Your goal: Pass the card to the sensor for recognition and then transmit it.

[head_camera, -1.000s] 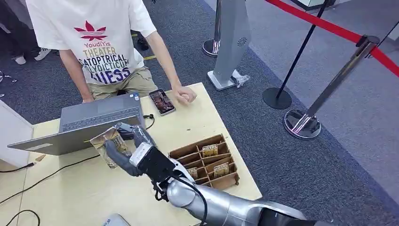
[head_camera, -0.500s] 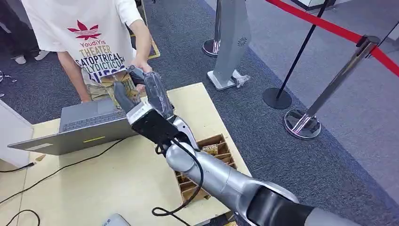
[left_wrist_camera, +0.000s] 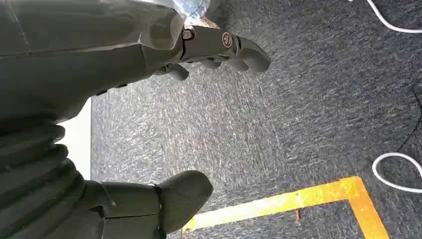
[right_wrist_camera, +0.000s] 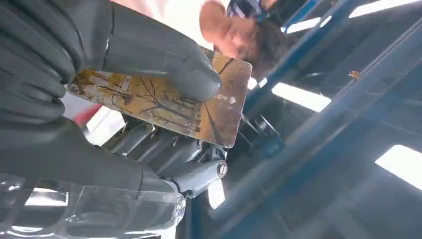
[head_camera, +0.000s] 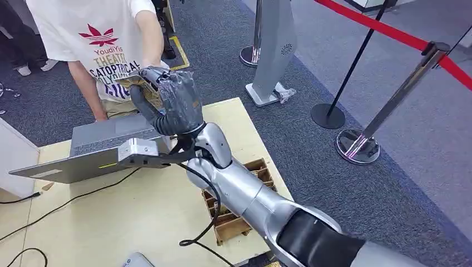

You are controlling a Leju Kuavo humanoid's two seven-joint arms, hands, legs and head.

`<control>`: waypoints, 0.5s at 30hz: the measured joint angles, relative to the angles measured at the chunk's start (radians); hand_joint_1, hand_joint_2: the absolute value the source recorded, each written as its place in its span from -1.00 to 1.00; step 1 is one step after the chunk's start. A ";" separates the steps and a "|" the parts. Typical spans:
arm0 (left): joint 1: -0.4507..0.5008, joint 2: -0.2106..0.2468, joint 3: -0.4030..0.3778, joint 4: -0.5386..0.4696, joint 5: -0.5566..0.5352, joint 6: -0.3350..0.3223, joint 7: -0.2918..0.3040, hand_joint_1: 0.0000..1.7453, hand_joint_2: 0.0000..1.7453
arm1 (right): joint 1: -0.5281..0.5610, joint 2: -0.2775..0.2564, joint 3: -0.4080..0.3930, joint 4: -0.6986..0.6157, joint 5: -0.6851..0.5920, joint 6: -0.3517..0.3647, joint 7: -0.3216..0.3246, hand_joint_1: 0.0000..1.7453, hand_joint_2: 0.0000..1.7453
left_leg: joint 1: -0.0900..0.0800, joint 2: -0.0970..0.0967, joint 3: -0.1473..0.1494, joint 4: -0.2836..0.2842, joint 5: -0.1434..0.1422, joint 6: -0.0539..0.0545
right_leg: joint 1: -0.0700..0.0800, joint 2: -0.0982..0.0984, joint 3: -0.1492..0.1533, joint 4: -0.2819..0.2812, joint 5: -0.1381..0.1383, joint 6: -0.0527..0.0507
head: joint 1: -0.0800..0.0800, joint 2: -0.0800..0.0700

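The pale wooden table (head_camera: 139,217) is the biggest thing here, smooth and flat, carrying an open grey laptop (head_camera: 92,150) with a matte lid, and a brown slotted cardboard organiser (head_camera: 234,219) with thin, stiff dividers. Across the table sits a person (head_camera: 106,39) in a white printed T-shirt, one arm reaching toward the robot. The right hand (head_camera: 170,100), dark and rubbery beyond its polished silver arm, is raised over the laptop toward that person, pinching the card (right_wrist_camera: 164,99) between the thick thumb on its face and the fingers behind it. The card looks thin, rigid, glossy and light, so probably slippery; a receiver would best take the free edge that juts past the thumb. The left hand (left_wrist_camera: 99,99) hangs over grey carpet, holding nothing, fingers loosely curled and apart from the thumb.
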 joint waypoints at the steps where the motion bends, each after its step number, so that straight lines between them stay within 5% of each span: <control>1: 0.000 0.000 -0.006 0.000 -0.001 -0.003 0.001 -1.00 1.00 | 0.009 0.012 -0.026 0.005 0.042 0.000 -0.016 1.00 1.00 | 0.000 0.000 0.000 0.000 0.000 0.000 | 0.000 0.000 0.000 0.000 0.000 0.000 | 0.000 0.000; 4: -0.001 0.000 -0.014 0.000 -0.002 -0.006 0.003 -1.00 1.00 | 0.034 0.044 -0.099 0.020 0.127 0.000 -0.069 0.96 1.00 | 0.000 0.000 0.000 0.000 0.000 0.000 | 0.000 0.000 0.000 0.000 0.000 0.000 | 0.000 0.000; 5: -0.001 0.000 -0.016 0.000 -0.002 -0.006 0.003 -1.00 1.00 | 0.044 0.057 -0.127 0.024 0.163 0.000 -0.093 0.72 1.00 | 0.000 0.000 0.000 0.000 0.000 0.000 | 0.000 0.000 0.000 0.000 0.000 0.000 | 0.000 0.000; 6: -0.001 0.000 -0.019 0.000 0.000 -0.007 0.003 -1.00 1.00 | 0.055 0.071 -0.156 0.027 0.203 0.000 -0.119 0.72 1.00 | 0.000 0.000 0.000 0.000 0.000 0.000 | 0.000 0.000 0.000 0.000 0.000 0.000 | 0.000 0.000; 7: -0.001 0.000 -0.021 0.000 0.001 -0.008 0.004 -1.00 1.00 | 0.065 0.080 -0.183 0.030 0.235 0.000 -0.136 0.28 1.00 | 0.000 0.000 0.000 0.000 0.000 0.000 | 0.000 0.000 0.000 0.000 0.000 0.000 | 0.000 0.000; 8: 0.000 0.000 -0.023 0.000 0.004 -0.008 0.005 -1.00 1.00 | 0.075 0.091 -0.207 0.034 0.262 0.000 -0.149 -0.46 1.00 | 0.000 0.000 0.000 0.000 0.000 0.000 | 0.000 0.000 0.000 0.000 0.000 0.000 | 0.000 0.000; 9: -0.001 0.001 -0.026 0.000 0.006 -0.008 0.008 -1.00 1.00 | 0.084 0.099 -0.224 0.035 0.285 0.000 -0.157 -0.88 1.00 | 0.000 0.000 0.000 0.000 0.000 0.000 | 0.000 0.000 0.000 0.000 0.000 0.000 | 0.000 0.000; 15: 0.000 0.004 -0.035 0.000 0.020 -0.008 0.011 -1.00 1.00 | 0.133 0.130 -0.299 0.045 0.376 0.000 -0.183 -1.00 1.00 | 0.000 0.000 0.000 0.000 0.000 0.000 | 0.000 0.000 0.000 0.000 0.000 0.000 | 0.000 0.000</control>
